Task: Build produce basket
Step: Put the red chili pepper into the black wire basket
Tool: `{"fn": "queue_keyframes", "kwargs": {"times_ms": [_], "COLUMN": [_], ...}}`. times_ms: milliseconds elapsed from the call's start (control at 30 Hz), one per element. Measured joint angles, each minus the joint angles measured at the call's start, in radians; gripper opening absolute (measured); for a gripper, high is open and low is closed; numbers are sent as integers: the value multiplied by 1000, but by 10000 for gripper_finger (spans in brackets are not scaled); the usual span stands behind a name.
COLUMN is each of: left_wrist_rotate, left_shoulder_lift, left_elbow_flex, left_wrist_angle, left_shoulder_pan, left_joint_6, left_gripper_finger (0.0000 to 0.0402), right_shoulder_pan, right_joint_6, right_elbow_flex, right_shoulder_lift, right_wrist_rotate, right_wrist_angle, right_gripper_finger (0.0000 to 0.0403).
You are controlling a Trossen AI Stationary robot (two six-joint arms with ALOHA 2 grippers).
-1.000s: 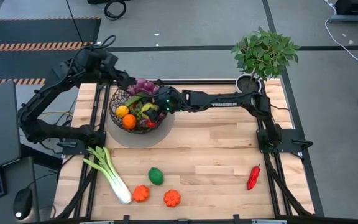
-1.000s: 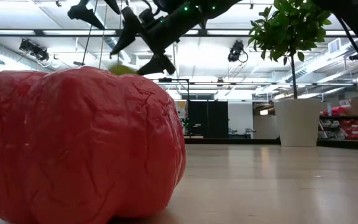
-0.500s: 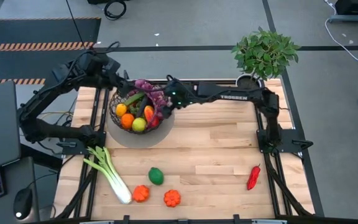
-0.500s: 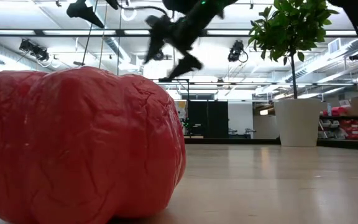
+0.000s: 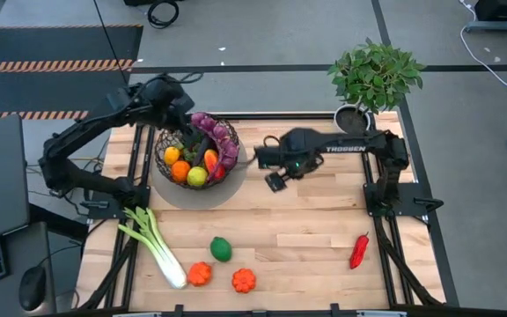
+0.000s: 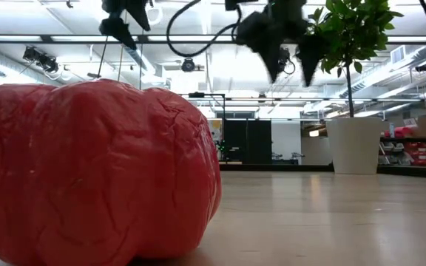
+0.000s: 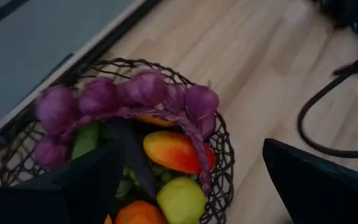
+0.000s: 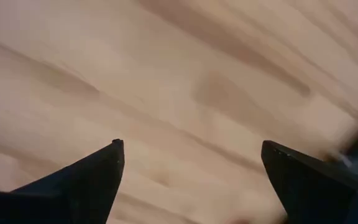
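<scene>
The dark wire basket (image 5: 171,167) stands at the table's far left, holding a purple cluster (image 7: 135,93), a red-orange fruit (image 7: 173,151), a yellow-green one (image 7: 180,200) and an orange (image 5: 181,171). My left gripper (image 7: 188,158) hangs open above the basket's far-left rim (image 5: 180,119), slanting down at it. My right gripper (image 5: 275,176) is open to the right of the basket, pointing down over bare wood (image 8: 191,146). On the near half of the table lie a leek (image 5: 152,246), a lime (image 5: 221,249), two orange pieces (image 5: 200,274) (image 5: 243,280) and a red chilli (image 5: 358,251).
A potted leafy plant (image 5: 375,75) stands at the far right corner. In the low view a lumpy red piece (image 6: 95,170) close to the camera fills the left half. Bare wood lies between the basket and the chilli.
My right gripper has drawn back from over the basket toward the table's right edge and tipped from near level to pointing straight down, staying open. My left gripper has shifted a little toward the basket and sunk slightly, still open.
</scene>
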Motion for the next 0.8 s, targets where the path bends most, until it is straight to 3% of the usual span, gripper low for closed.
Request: {"fn": "queue_keyframes", "kwargs": {"times_ms": [267,733,800], "left_wrist_rotate": [162,217,231], "left_shoulder_lift": [66,91,95], "left_elbow_flex": [-1,-1,-1], "left_wrist_angle": [82,232,234], "left_shoulder_pan": [-22,-190,-202], "left_joint_6": [48,23,19], "left_gripper_finger": [385,385,385], "right_shoulder_pan": [212,611,646], "right_joint_6": [336,1161,1204], "right_elbow_flex": [-78,-203,-219], "right_shoulder_lift": [-30,-47,-47], "right_wrist_rotate": [-13,-178,-217], "right_wrist_angle": [-33,-40,-39], "right_gripper_finger": [369,371,371]}}
